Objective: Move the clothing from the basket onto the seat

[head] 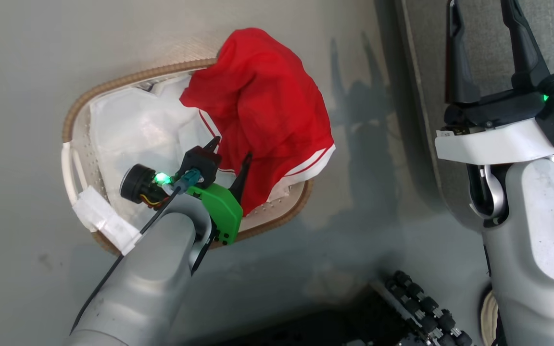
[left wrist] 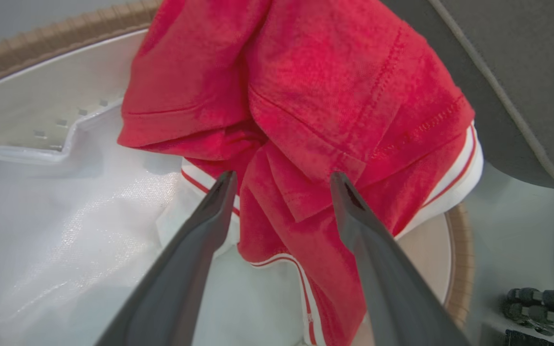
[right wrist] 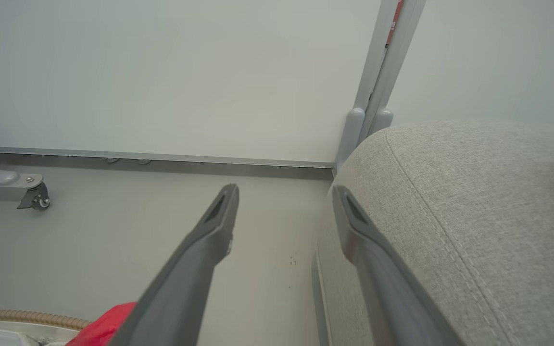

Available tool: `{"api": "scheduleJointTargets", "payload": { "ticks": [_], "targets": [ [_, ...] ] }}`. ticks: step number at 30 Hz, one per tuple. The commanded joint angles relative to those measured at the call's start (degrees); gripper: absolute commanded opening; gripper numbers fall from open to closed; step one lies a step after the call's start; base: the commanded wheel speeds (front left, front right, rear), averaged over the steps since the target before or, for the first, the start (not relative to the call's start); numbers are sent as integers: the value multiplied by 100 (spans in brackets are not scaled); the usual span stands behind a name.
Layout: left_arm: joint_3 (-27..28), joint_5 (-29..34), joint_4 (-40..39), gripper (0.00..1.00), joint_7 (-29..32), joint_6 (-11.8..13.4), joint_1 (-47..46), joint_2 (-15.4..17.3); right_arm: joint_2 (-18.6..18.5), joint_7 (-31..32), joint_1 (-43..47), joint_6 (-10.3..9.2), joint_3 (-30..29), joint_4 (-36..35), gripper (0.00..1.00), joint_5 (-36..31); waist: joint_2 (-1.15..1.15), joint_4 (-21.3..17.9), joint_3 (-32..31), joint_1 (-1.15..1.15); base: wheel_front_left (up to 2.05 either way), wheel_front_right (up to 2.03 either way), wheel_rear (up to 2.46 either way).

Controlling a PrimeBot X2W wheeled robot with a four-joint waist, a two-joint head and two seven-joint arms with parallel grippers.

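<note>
Clothing (head: 262,110) heaped on basket (head: 84,103) right rim, over sheet (head: 128,129). Left gripper (left wrist: 283,177) jaws released over it; right gripper (right wrist: 284,188) jaws released beside seat (right wrist: 474,202).

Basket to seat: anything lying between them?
No, just bare, shadowed grey floor between the basket and the seat, as the head view shows. The clothing drapes over the rim on that side.
</note>
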Motion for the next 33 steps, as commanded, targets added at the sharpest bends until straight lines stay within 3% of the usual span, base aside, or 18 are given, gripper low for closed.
{"api": "scheduleJointTargets", "payload": {
  "ticks": [1,21,33],
  "targets": [
    [-104,-70,64,100,5,-24,-155,39,-11,-28,-96,-8,-6,-49,100,-20,0,-89,206,0,0,0,0],
    [-1107,-1126,1015,100,106,-21,-1013,39,-11,-28,144,-8,-26,-471,100,-56,0,-164,659,0,0,0,0],
    [-2018,-1865,887,100,618,-22,-1245,38,-11,-28,168,-8,76,-665,100,-44,0,-168,722,0,0,0,0]
  ]
}}
